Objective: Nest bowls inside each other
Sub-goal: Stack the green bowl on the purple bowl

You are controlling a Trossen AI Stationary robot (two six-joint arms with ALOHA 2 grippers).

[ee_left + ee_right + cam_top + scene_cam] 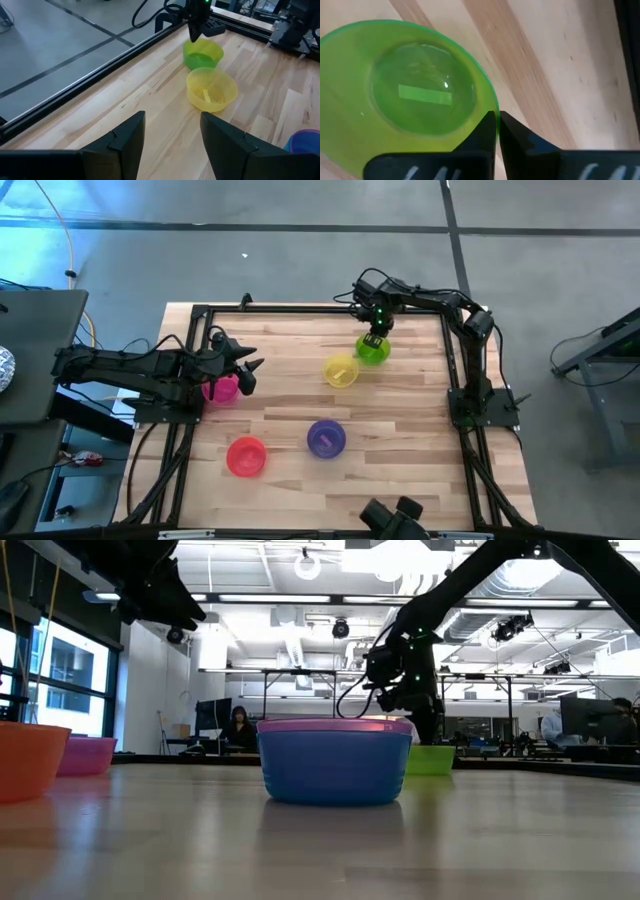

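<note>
The green bowl (372, 350) stands on the table near its far edge, with the yellow bowl (341, 370) just beside it. My right gripper (378, 332) is above the green bowl's far rim and shut on it. A purple bowl sits inside the teal blue one (326, 438) near the middle; the low view shows the blue wall (335, 770) with a purple rim on top. The red bowl (246, 456) rests nearer the near edge. The pink bowl (222, 389) lies on the left, partly under my left gripper (250, 370), which is open (172, 117) and touches nothing. My right gripper (498, 116) pinches the green bowl's rim (494, 104) on its far side. One finger (482, 135) is inside the bowl and the other outside. The fingers come from above, pointing down. The bowl stands upright, with its base on the table (202, 62).
A black frame (300, 308) runs round the wooden table top. Bare wood lies between the bowls and across the right near quarter (420, 450). Beyond the table the low view shows a room with a seated person (238, 728).
</note>
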